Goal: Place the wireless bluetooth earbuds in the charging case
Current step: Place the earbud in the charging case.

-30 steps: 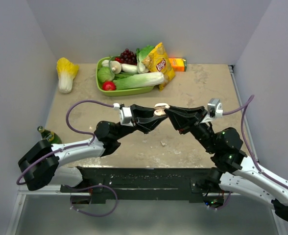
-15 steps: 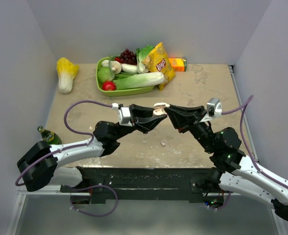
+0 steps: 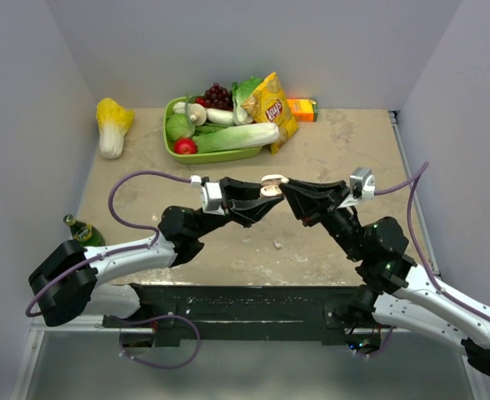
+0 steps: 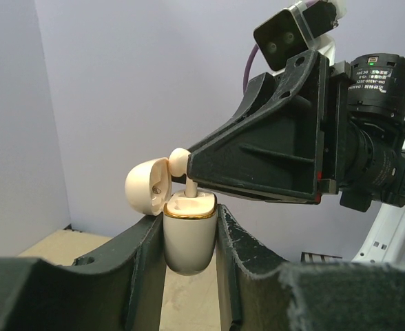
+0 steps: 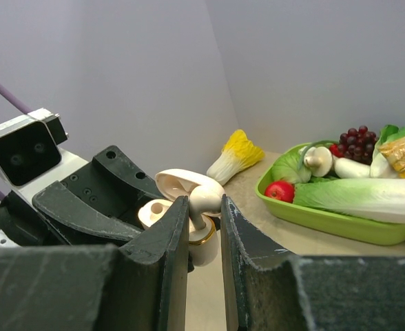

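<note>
Above the middle of the table (image 3: 353, 142), well off its surface, the two arms meet tip to tip. The left gripper (image 3: 263, 198) is pressed together on the charging case (image 4: 187, 238), clamping its rounded white body upright between the fingers, with the lid (image 4: 147, 186) swung open to one side. The right gripper (image 3: 284, 189) pinches one earbud (image 5: 204, 196) by its bulb. The earbud's stem points down into the case's gold-rimmed opening, with the bulb standing above the rim. At the far edge sits a green tray (image 3: 228, 155) of vegetables with a yellow chip bag (image 3: 270, 108) leaning on it. A cabbage (image 3: 112, 125) lies near the far left corner, and a green bottle (image 3: 80, 229) stands by the left edge.
</note>
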